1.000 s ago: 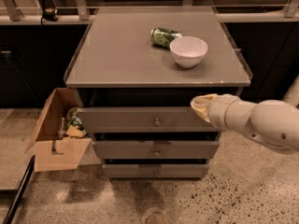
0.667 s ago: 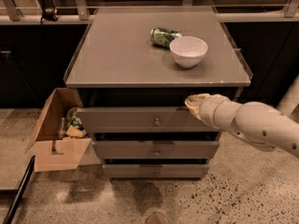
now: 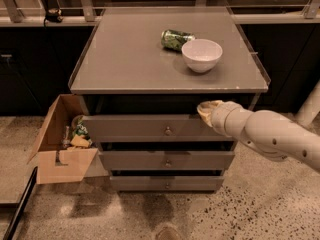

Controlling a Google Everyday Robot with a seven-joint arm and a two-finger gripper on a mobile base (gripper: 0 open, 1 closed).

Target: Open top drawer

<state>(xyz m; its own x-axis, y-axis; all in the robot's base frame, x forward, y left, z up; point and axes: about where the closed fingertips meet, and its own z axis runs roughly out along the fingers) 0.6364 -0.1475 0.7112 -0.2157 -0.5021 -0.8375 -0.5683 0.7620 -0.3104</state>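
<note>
camera view: grey cabinet point(image 3: 125, 59) with three drawers, white bowl point(image 3: 202, 54) and green can point(image 3: 176, 39) on top, open cardboard box point(image 3: 55, 134) on the floor beside it; top drawer point(image 3: 130, 128) directly under the cabinet top, small round knob point(image 3: 168, 131) at its centre. gripper point(image 3: 207, 109), on the white arm entering from the right, at the upper right edge of that drawer front, well apart from the knob; spread or pressed together cannot be told. change: over the last second the gripper has edged left while the drawer front sits where it was, so the pull looks not yet begun
</note>
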